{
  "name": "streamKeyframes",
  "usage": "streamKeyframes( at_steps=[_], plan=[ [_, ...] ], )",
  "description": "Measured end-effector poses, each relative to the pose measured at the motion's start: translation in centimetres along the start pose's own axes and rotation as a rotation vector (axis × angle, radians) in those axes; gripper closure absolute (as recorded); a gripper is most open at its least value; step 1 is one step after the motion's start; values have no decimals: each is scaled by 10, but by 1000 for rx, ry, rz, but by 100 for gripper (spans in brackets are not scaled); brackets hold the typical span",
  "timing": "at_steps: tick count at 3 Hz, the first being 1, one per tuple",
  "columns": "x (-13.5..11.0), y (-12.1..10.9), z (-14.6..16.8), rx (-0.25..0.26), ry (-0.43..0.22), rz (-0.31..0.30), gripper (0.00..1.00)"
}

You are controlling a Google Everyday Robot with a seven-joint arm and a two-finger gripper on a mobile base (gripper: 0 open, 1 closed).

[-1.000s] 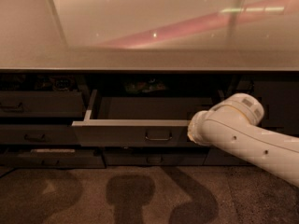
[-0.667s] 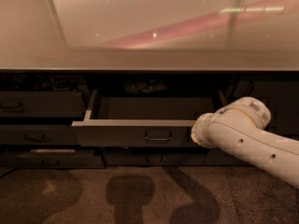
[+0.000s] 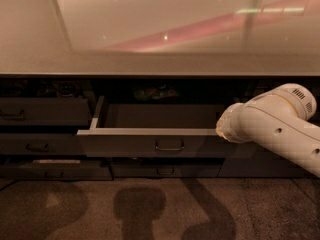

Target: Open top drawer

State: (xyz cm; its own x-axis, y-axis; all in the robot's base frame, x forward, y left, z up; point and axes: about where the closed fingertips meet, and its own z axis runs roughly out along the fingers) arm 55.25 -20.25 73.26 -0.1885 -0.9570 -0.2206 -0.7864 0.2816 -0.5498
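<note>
The top drawer (image 3: 125, 144) is in the middle of the cabinet, under the countertop. It stands pulled out, with its dark front facing me and its small loop handle (image 3: 169, 146) at the centre. Its pale side rail (image 3: 96, 115) and inner floor (image 3: 160, 116) show behind the front. My white arm comes in from the right. Its end, where the gripper (image 3: 223, 128) sits, is at the right end of the drawer front, right of the handle. The gripper itself is hidden behind the arm's end.
A glossy pale countertop (image 3: 160, 59) overhangs the cabinet. Closed dark drawers (image 3: 40, 111) are at the left, with a slightly open low one (image 3: 55, 166) beneath. Another drawer (image 3: 165, 170) is below the open one. Brown floor (image 3: 150, 209) with shadows lies in front.
My arm's end has moved a little to the right and up along the drawer front, away from the handle. The drawer stays pulled out the same amount.
</note>
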Motion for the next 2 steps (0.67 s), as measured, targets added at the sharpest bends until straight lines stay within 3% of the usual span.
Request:
streamKeyframes(
  at_steps=[1, 2],
  plan=[
    [2, -1, 3, -4, 10, 4, 100],
    [17, -13, 32, -47, 102, 37, 100]
  ],
)
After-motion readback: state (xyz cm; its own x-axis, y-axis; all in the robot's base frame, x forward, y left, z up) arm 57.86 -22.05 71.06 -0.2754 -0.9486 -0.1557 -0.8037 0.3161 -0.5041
